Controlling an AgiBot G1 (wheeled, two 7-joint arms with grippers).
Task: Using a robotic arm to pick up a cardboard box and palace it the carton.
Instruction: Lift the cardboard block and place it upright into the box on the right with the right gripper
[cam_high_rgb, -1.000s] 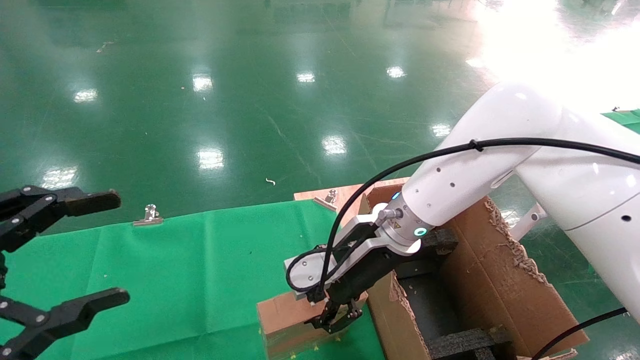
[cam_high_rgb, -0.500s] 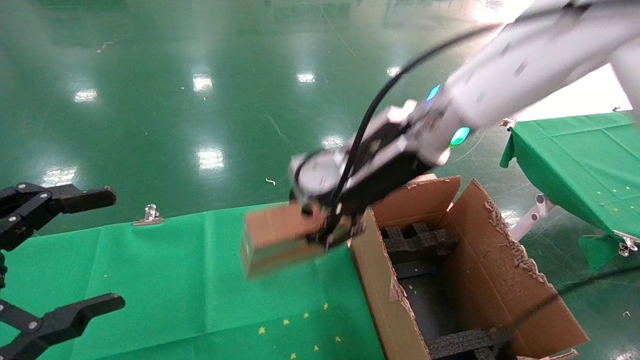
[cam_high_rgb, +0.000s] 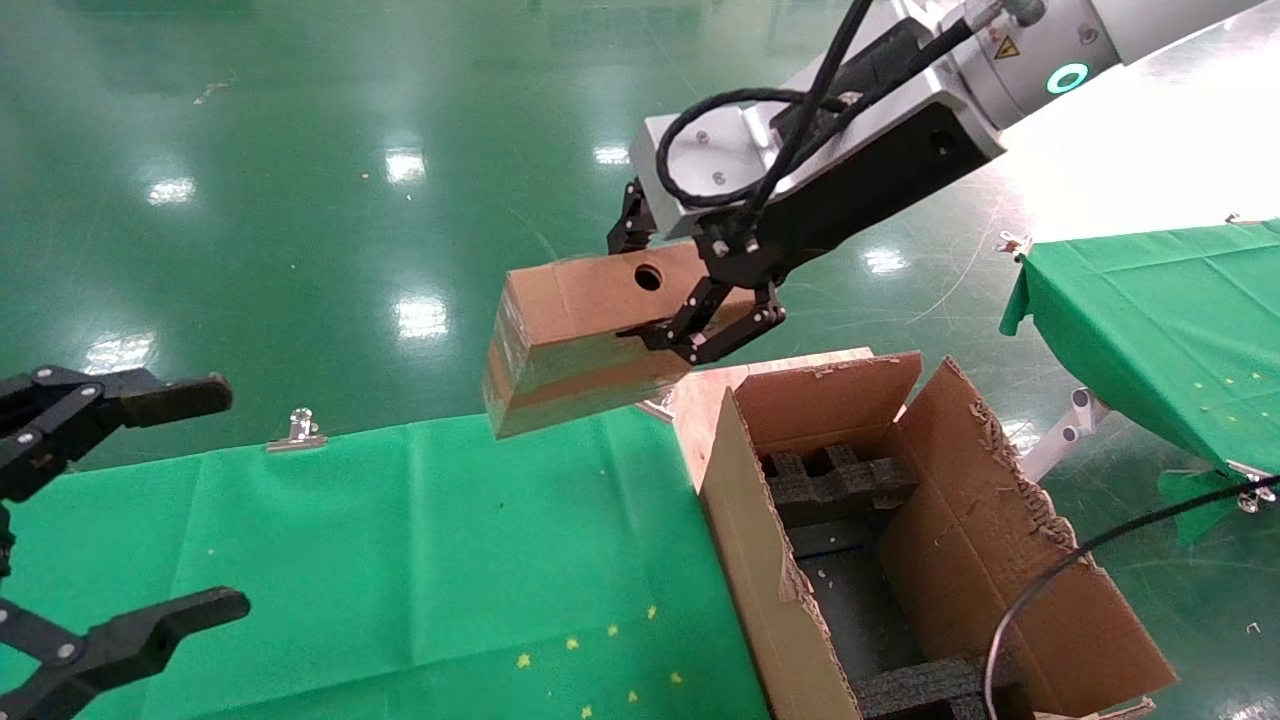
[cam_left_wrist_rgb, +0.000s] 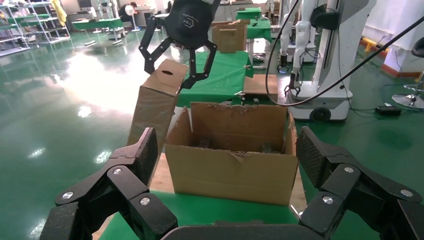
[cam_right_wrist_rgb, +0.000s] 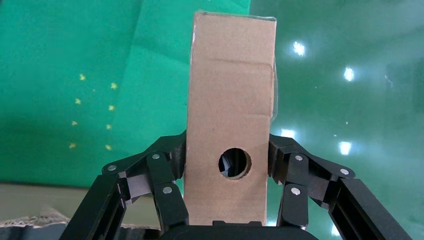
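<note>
In the head view, the robotic arm (cam_high_rgb: 1040, 50) enters from the top right and most of it is cut off by the frame edge. Its right gripper (cam_high_rgb: 690, 280) is clamped on one cardboard box (cam_high_rgb: 575, 335), which hangs in the air, tilted, above the far edge of the green table cloth (cam_high_rgb: 400, 560) and just beside the carton (cam_high_rgb: 960, 560). One round hole shows on the box's top face. The carton is open, with black foam blocks (cam_high_rgb: 835, 480) inside; its near end is cut off. The left gripper (cam_high_rgb: 120, 500) is at the left edge, partly out of frame, with its two fingers wide apart and nothing between them.

In the left wrist view, the left gripper (cam_left_wrist_rgb: 225, 180) frames one carton (cam_left_wrist_rgb: 232, 152), and the box (cam_left_wrist_rgb: 157, 105) hangs to the left of it from the right gripper (cam_left_wrist_rgb: 177, 55).

In the right wrist view, the fingers (cam_right_wrist_rgb: 160, 175) press both sides of the box (cam_right_wrist_rgb: 230, 115); the near end of the box is hidden by the gripper body.
</note>
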